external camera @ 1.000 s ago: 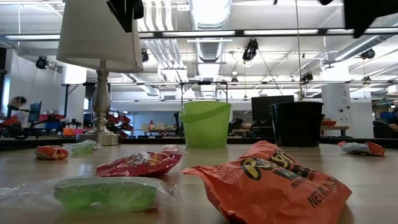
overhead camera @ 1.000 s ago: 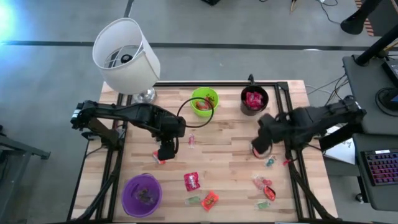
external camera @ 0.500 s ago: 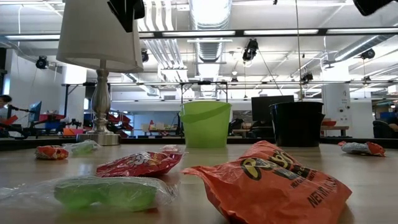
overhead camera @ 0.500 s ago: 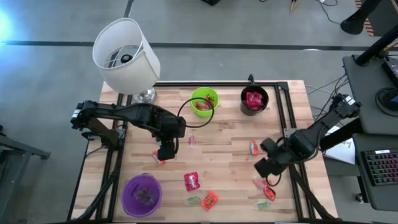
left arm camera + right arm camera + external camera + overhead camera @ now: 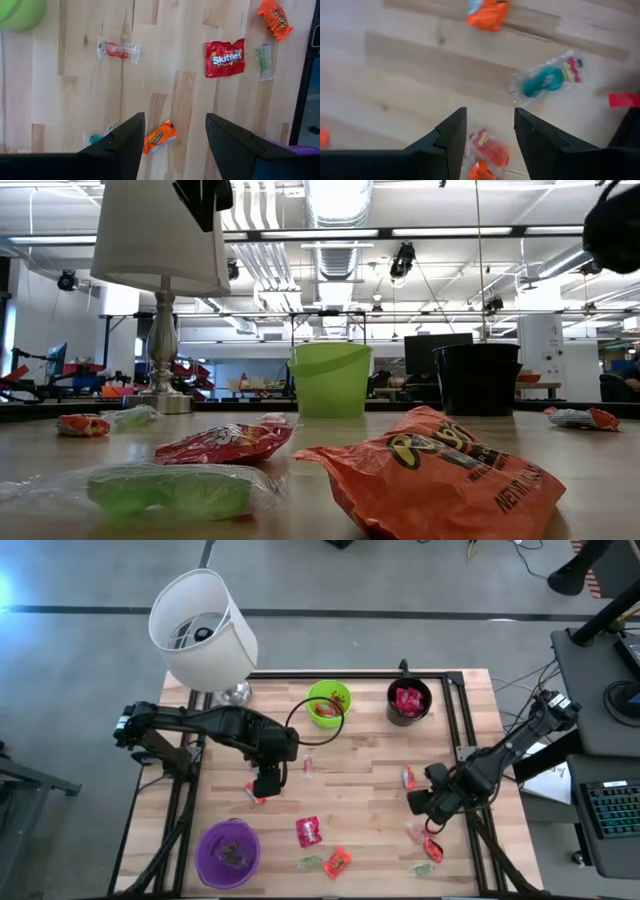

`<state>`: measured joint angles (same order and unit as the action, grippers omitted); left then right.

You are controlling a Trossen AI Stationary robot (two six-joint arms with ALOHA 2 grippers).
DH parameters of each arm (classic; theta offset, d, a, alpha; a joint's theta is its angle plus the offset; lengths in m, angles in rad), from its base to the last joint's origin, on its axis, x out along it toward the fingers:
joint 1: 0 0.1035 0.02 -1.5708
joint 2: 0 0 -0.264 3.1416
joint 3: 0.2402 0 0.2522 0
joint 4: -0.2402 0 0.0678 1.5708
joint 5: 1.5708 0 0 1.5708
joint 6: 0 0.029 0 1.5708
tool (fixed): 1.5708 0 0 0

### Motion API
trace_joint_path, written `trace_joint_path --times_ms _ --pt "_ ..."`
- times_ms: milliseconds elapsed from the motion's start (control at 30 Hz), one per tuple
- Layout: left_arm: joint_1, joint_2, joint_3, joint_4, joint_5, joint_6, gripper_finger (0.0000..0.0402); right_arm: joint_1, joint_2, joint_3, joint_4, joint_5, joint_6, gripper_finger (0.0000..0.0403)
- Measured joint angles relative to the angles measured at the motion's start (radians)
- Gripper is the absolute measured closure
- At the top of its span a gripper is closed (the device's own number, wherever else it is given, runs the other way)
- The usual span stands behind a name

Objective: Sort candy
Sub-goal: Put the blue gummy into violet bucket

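Candy (image 5: 309, 831) partly sorted: red pieces in the black cup (image 5: 408, 702) and some in the green cup (image 5: 328, 704) along the table's (image 5: 360, 765) far edge, something small in the purple cup (image 5: 229, 852) at the near left corner. Still loose across the near half: red packet, orange packet (image 5: 338, 860), green sweet (image 5: 165, 490), a cluster near the right edge. Left gripper (image 5: 173, 142) hanging wide and empty over an orange sweet (image 5: 160, 137) left of centre; right gripper (image 5: 488, 131) spread, empty, above the right-edge cluster, so by the look of it well under halfway.
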<state>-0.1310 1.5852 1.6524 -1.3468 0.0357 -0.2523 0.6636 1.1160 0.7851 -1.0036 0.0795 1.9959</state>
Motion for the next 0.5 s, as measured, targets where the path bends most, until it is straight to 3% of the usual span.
trace_joint_path --times_ms 233,500 --pt "0.000 0.000 0.000 0.001 0.000 0.000 0.0209 0.002 0.040 -0.035 -0.013 0.027 0.197 0.0248" --pt "0.000 0.000 0.000 0.001 0.000 0.001 0.0209 0.002 0.167 -0.060 -0.013 0.018 0.261 0.0248"
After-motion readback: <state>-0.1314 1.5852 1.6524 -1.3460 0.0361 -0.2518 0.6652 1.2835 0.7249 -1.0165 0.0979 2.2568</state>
